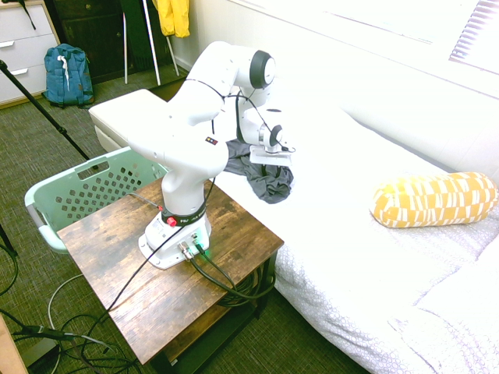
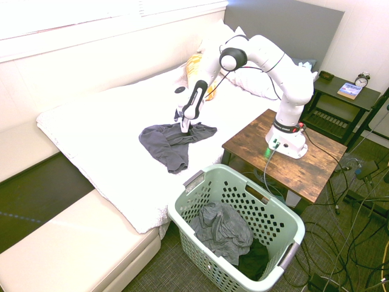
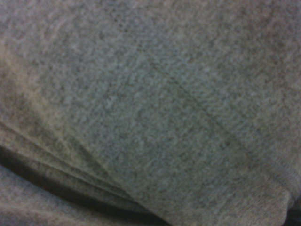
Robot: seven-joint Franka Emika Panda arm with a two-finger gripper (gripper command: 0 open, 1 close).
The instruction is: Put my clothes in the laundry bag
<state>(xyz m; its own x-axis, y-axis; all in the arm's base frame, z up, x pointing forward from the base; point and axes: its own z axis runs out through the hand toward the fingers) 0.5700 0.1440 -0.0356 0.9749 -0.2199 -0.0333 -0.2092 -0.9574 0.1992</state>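
One garment: a charcoal-grey piece of clothes [image 2: 167, 141] lay crumpled on the white bed [image 2: 103, 128], near the edge facing the basket; its knit filled the wrist view [image 3: 150, 108]
Pincer: the pincer [image 2: 184, 126] pointed steeply down, its tip at the garment's upper edge; whether its fingers were spread or pinching cloth could not be told
Laundry bag: the mint-green laundry basket [image 2: 276, 210] stood on the floor just beside the bed; grey and dark garments [image 2: 222, 228] lay inside
Worktop: the wooden worktop [image 1: 156, 292] stood beside basket and bed
Pillow: a yellow patterned bolster [image 1: 433, 199] lay well apart
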